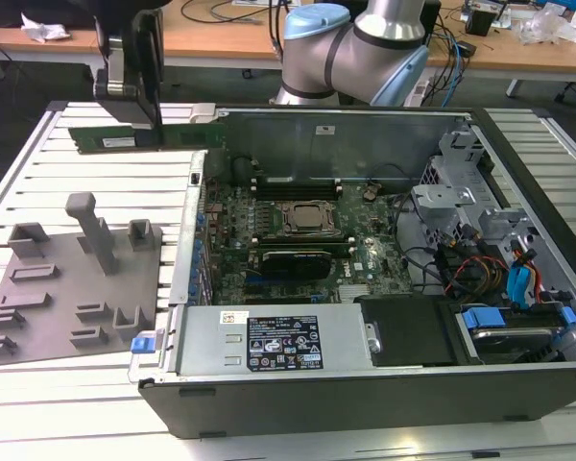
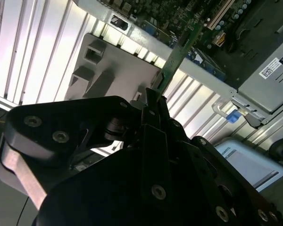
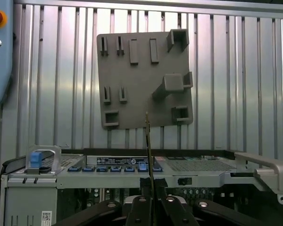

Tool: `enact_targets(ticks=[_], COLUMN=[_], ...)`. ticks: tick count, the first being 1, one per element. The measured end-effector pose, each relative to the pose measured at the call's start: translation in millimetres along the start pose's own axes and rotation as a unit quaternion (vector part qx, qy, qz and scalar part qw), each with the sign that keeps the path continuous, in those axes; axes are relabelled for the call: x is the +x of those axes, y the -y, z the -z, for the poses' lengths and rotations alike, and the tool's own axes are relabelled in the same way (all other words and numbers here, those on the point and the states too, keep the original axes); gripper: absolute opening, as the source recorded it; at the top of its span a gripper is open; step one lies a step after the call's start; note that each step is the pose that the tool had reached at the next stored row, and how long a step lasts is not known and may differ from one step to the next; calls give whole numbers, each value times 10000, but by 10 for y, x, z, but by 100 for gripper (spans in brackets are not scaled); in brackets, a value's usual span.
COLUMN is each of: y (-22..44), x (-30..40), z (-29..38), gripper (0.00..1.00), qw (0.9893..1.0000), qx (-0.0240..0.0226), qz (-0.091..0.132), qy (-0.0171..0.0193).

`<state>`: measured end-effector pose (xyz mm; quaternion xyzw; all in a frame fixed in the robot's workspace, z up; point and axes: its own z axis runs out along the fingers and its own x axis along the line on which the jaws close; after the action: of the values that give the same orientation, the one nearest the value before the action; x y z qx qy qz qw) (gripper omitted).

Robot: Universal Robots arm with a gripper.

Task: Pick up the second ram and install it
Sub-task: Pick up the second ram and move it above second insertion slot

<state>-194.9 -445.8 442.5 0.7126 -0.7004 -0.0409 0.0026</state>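
Black gripper [image 2: 153,96] links are looming closest in both wrist views, their jaws clamping the second ram [image 2: 179,52] across its flat faces, so the green stick is jutting out past them. I am judging this as the carry stage. Doing it well means holding the stick level, taking it clear over the case [image 1: 384,403] wall, and squaring its long edge with the memory slots [image 1: 296,182] inside the case. Seen in the exterior view, the ram is hanging just outside the case's side wall by the far corner, and the arm [image 1: 365,38] is reaching from behind the case, wrist pointing straight down.
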Motion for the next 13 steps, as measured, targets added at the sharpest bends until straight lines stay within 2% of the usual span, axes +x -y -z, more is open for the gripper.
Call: enact_targets(ticks=[5, 13], y=[26, 37], x=[2, 12], z=[-51, -206], gripper=[14, 14], qw=[10000, 10000], qx=[-2, -1], qz=[-1, 0], qy=[0, 0])
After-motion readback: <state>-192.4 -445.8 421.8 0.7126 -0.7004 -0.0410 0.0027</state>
